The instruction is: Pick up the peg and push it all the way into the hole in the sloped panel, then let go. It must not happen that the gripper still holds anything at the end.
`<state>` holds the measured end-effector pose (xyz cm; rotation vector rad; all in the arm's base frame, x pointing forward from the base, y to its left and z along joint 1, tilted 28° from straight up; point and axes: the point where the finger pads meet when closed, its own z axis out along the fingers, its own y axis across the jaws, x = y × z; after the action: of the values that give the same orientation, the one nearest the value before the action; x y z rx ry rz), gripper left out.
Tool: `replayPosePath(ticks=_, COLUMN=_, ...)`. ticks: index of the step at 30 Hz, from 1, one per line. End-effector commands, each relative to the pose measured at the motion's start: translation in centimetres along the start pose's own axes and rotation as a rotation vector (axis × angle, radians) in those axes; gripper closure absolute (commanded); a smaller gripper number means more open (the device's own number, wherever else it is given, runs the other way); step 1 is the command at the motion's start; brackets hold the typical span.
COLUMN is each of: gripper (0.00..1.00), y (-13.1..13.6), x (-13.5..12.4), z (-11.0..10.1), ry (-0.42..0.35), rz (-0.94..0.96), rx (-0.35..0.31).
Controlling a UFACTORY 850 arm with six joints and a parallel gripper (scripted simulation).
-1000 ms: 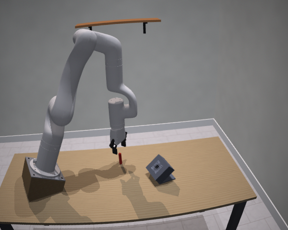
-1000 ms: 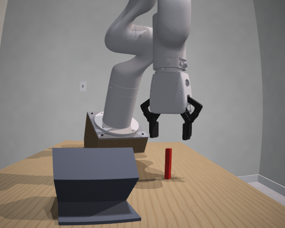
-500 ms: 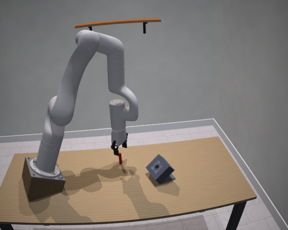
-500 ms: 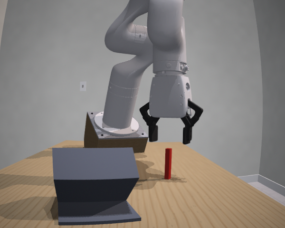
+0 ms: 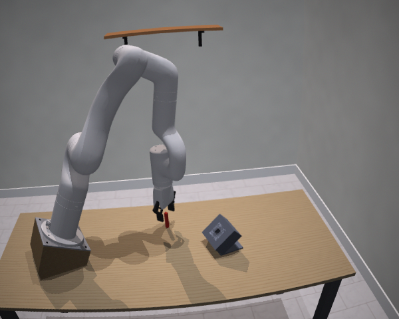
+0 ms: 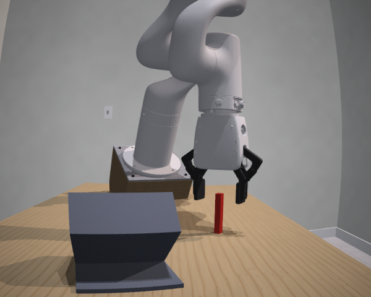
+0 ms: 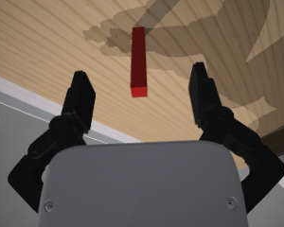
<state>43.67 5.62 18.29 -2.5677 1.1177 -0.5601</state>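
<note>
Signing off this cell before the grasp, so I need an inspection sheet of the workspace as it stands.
Surface: wooden table, shadowed under the arm.
Job's things: red peg upright on the table; sloped panel apart from it, hole unfilled.
Clutter: nothing seen.
Grippers: gripper open, holding nothing, fingertips either side of the peg's top.
Cables: nothing seen.
Surroundings: grey wall, wall shelf, wall plate, tiled floor.
</note>
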Motion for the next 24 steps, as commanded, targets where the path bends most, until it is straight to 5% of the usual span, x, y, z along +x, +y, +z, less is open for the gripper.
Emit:
replayPosePath(ticks=1, gripper=0.15, y=-0.1, x=0.1, z=-0.1, ry=0.003, rz=-0.002, rx=0.002)
replayPosePath(ticks=5, gripper=0.45, y=-0.1, x=0.1, z=-0.1, ry=0.003, rz=-0.002, rx=0.002)
replayPosePath(ticks=7, gripper=0.45, y=-0.1, x=0.1, z=-0.1, ry=0.003, rz=-0.002, rx=0.002)
replayPosePath(ticks=14, gripper=0.98, y=-0.1, x=0.1, z=-0.1, ry=0.003, rz=-0.002, rx=0.002)
replayPosePath(ticks=24, gripper=1.0, y=-0.2, x=-0.1, z=-2.3, ry=-0.001, rz=-0.002, rx=0.003)
